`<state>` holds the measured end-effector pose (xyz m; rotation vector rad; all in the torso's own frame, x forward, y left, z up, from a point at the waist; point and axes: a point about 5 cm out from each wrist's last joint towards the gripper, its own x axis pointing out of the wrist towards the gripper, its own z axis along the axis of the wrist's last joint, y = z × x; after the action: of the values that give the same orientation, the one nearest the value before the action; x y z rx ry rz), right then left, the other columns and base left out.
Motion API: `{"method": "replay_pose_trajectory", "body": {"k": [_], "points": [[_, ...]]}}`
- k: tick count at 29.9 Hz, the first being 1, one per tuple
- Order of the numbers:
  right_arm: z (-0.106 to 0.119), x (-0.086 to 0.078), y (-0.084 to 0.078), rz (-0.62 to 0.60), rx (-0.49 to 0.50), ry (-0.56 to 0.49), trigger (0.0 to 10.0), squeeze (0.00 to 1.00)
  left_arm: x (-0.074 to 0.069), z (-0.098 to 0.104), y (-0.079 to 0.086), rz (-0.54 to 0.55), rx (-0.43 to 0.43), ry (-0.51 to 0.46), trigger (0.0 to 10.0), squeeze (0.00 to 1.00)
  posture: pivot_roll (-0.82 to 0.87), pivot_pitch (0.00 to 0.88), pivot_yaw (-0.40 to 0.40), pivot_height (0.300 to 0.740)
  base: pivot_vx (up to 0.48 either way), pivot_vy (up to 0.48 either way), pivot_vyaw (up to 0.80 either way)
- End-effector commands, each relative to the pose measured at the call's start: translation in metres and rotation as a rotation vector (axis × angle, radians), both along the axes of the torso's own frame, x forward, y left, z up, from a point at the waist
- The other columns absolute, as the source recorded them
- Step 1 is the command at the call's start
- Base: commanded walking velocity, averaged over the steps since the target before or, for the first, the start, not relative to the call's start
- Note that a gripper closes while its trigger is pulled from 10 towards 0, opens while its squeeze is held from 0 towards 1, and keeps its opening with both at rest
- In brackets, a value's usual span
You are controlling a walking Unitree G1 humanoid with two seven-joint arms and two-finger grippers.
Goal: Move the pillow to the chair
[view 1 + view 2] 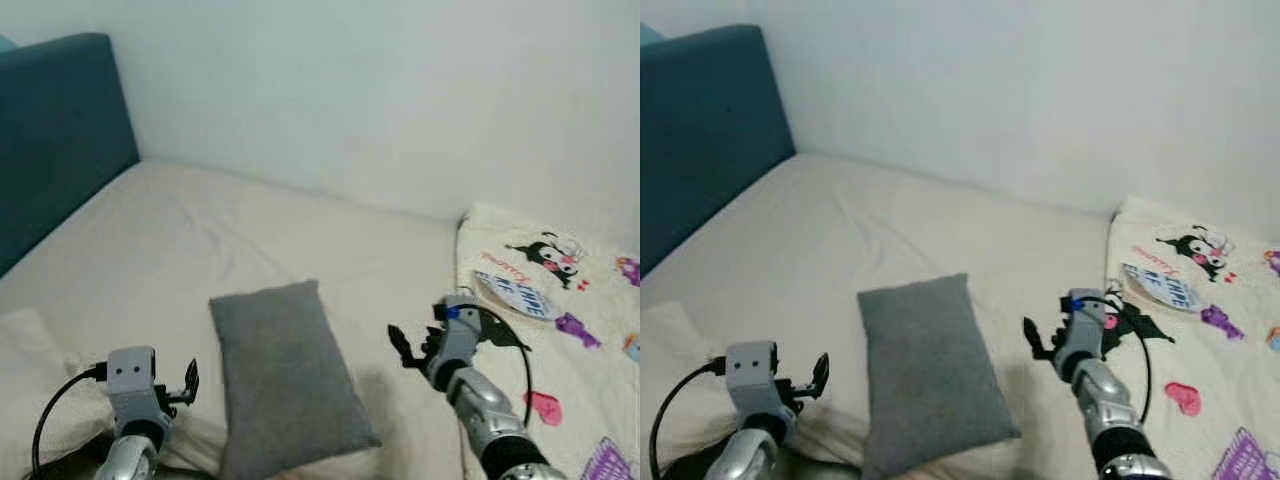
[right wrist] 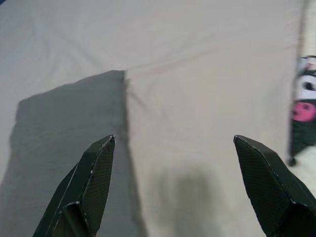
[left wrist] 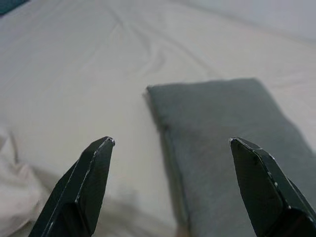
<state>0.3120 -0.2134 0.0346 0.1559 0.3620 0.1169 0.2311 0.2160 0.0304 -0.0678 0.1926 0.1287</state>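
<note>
Bed [image 1: 200,230] covered in a plain beige sheet, teal headboard [image 1: 55,130] at its left end, white wall behind. Printed cartoon blanket [image 1: 560,330] spread over the bed's right edge, black-and-white character and pink and purple motifs on it. Crumpled off-white bedding [image 1: 35,390] bunched at the near-left corner.

Grey pillow [image 1: 285,375] lies flat on the sheet near the bed's front edge, roughly mid-width, long axis running away from the robot, angled slightly. Nothing touching it.

Left gripper [image 1: 190,380] hovers just beside the pillow's left long edge, above the sheet. Fingers [image 3: 81,185] spread wide apart, nothing between them; wrist view has the pillow's left edge and far corner sitting between the tips.

Right gripper [image 1: 405,350] hovers above bare sheet on the pillow's right side, between pillow and cartoon blanket, clear of both. Fingers [image 2: 86,187] also spread wide, holding nothing; pillow's right edge runs past one tip in the wrist view.
</note>
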Motion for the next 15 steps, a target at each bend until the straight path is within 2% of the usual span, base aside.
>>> {"method": "replay_pose_trajectory", "body": {"k": [1, 8, 12, 15], "points": [[0.001, 0.004, 0.002, 0.004, 0.02, 0.018, 10.0, 0.0, 0.001, 0.003, 0.008, 0.027, 0.023, 0.005, 10.0, 0.0, -0.02, 0.0, -0.111, 0.72, 0.0, 0.0, 0.0], [0.003, 0.005, 0.003, 0.009, 0.028, 0.017, 10.0, 0.0, 0.001, 0.004, 0.01, 0.033, 0.025, 0.002, 10.0, 0.0, -0.02, 0.0, -0.111, 0.715, 0.0, 0.0, 0.0], [0.002, 0.006, 0.013, 0.088, 0.086, 0.027, 10.0, 0.0, 0.001, 0.003, 0.015, 0.072, 0.053, 0.017, 10.0, 0.0, -0.03, 0.0, -0.109, 0.7, 0.0, 0.0, 0.0], [0.006, 0.01, 0.014, 0.1, 0.106, 0.022, 10.0, 0.0, 0.001, 0.005, 0.019, 0.094, 0.067, 0.012, 10.0, 0.0, -0.03, 0.0, -0.111, 0.685, 0.0, 0.0, 0.0]]}}
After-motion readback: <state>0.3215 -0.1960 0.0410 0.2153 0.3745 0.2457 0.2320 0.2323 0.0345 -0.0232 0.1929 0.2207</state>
